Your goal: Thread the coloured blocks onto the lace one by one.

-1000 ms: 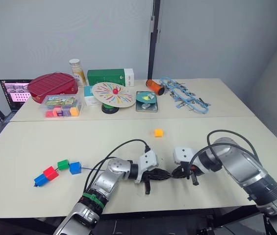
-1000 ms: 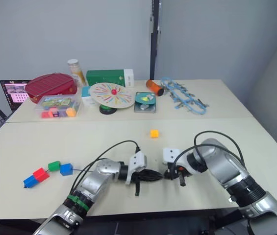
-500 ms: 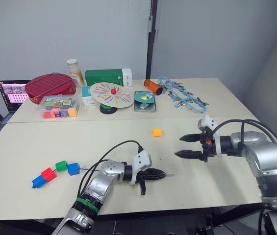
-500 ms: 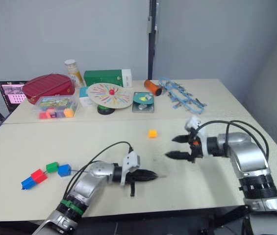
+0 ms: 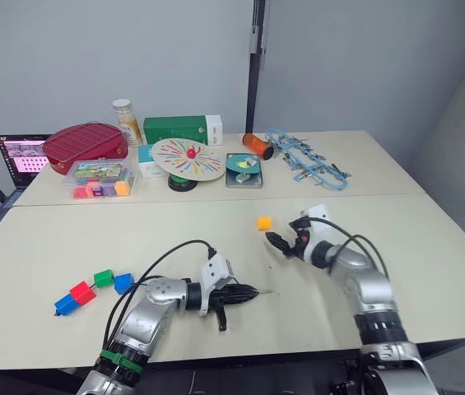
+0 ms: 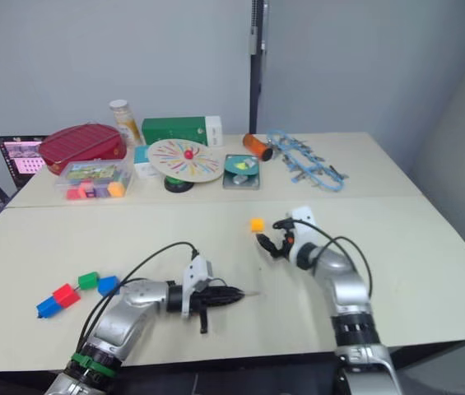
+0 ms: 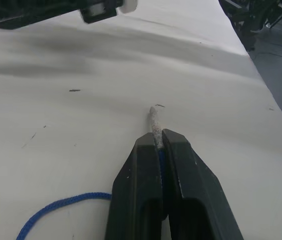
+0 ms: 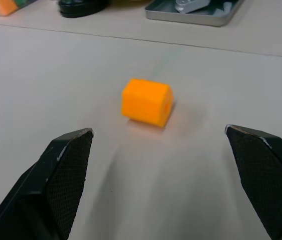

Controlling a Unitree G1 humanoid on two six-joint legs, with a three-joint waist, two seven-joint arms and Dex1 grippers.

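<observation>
On the left of the near table (image 5: 43, 247), four coloured blocks sit in a short row: a blue block (image 5: 65, 304), a red block (image 5: 83, 291), a green block (image 5: 104, 278) and a second blue block (image 5: 123, 283). The blue and red ones touch; the green and the second blue lie just beside them. The lace (image 7: 56, 212), a thin dark-blue cord, lies on the table surface near the left gripper.

The left gripper (image 5: 244, 290) lies low over the table toward the front edge, its two black fingers (image 7: 188, 185) pressed together on the lace. The pale stiff tip (image 7: 154, 120) pokes out just past the fingertips and points away from the arm, close to the tabletop.

Further right, near the middle of the table, the orange-yellow block (image 8: 147, 101) rests alone on the surface, a round hole visible in one side. The right gripper (image 5: 277, 241) hovers just beside it with its fingers (image 8: 61, 170) spread wide apart and nothing between them; the block sits ahead of the gap, apart from both pads.

On the far table stand a red case (image 5: 88, 141), a clear box of coloured pieces (image 5: 100, 178), a round colourful disc (image 5: 189, 157) and a light-blue chain tangle (image 5: 306, 158).
</observation>
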